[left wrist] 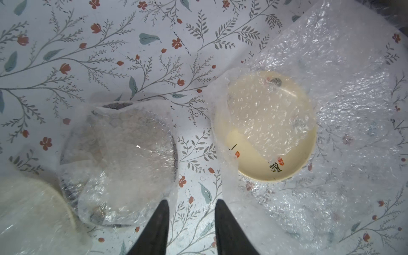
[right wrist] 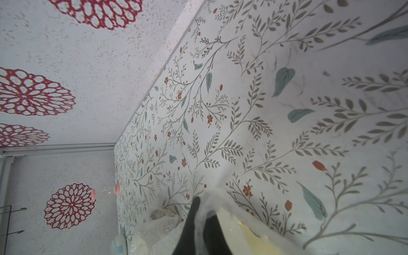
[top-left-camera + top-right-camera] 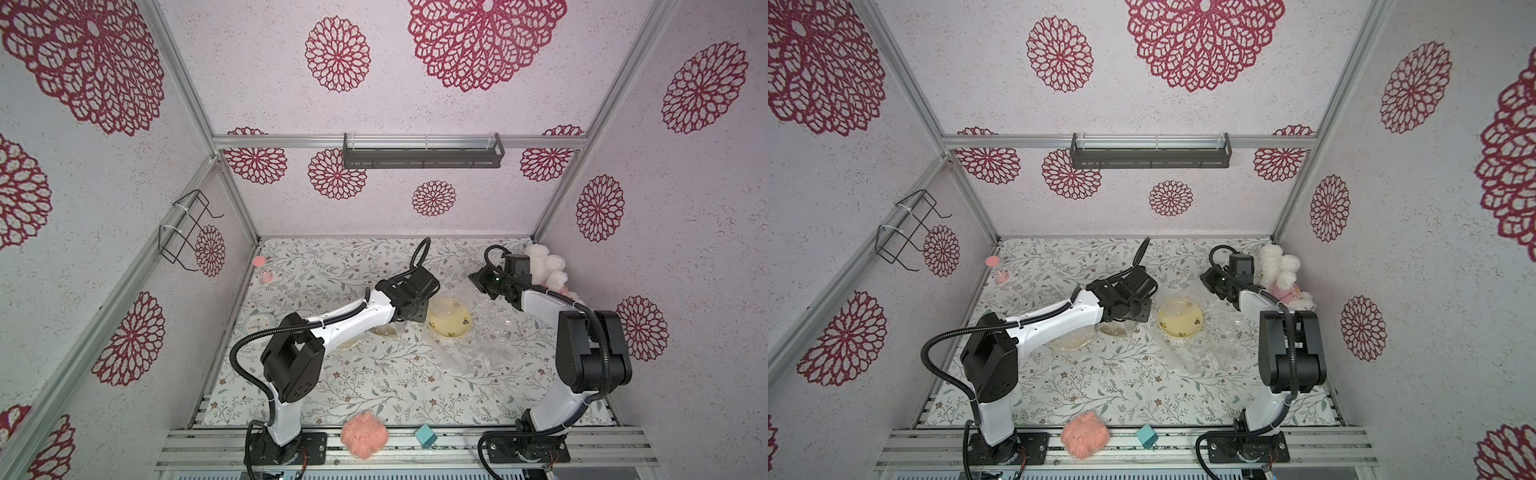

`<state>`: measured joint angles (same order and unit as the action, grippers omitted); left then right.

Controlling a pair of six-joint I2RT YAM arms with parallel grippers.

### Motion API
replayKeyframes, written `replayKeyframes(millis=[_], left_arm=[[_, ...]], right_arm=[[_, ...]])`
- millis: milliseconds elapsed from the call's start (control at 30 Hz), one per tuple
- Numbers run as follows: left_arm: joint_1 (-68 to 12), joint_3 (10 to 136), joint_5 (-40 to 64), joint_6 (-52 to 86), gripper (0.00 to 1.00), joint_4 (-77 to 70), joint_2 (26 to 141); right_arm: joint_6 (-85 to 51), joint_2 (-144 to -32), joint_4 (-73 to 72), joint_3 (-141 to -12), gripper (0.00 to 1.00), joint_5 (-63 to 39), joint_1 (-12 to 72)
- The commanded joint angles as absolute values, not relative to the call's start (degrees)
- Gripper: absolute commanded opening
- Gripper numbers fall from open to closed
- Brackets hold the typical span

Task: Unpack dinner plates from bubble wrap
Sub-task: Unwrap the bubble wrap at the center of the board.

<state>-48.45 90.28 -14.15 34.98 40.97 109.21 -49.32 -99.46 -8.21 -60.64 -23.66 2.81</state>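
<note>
Wrist views: L claw (image 1: 191, 202) spread, empty | R claw (image 2: 203, 209) pinching bubble wrap (image 2: 229, 216) | cream plate (image 1: 293, 159) marks illegible

1 half bared, 2 wrapped
cream plate (image 1: 273, 163) lies flat on an opened sheet of bubble wrap (image 1: 344, 92), a flap over half of it; beside it a dark-rimmed plate (image 1: 123, 154), fully wrapped; a pale plate (image 1: 26, 212) under film.
</note>
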Motion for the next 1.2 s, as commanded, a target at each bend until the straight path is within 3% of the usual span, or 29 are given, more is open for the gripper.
replayKeyframes(millis=[0,333,567,733,800,933,1167], left_arm=[[-47.24,91.47,-15.38,33.98,0.4,39.65,107.71],[-46.22,93.65,-12.44,29.36,0.44,36.45,108.29],[-45.49,100.44,-3.96,17.47,0.7,34.62,111.85],[-45.36,107.02,3.95,8.37,0.82,36.35,117.57],[-45.38,109.63,5.39,5.66,0.88,38.15,119.4],[-45.27,112.32,6.23,4.31,0.9,39.72,121.36],[-45.27,112.23,7.76,3.41,0.94,39.77,121.14]], right_arm=[[-53.78,-100.28,-10.83,-64.15,0.08,-23.99,2.9],[-59.77,-103.87,-14.06,-66.16,0.14,-22.96,2.11],[-58.7,-103.54,-12.84,-67.06,0.2,-24.25,1.59],[-57.43,-103.74,-11.01,-68.39,0.3,-24.73,0.98],[-57.1,-104.89,-10.59,-69.84,0.39,-26.13,0.62],[-54.71,-109.13,-7.38,-76.0,0.47,-28.12,0.44],[-51.31,-113.48,-4.99,-81.66,0.5,-29.93,0.53]])
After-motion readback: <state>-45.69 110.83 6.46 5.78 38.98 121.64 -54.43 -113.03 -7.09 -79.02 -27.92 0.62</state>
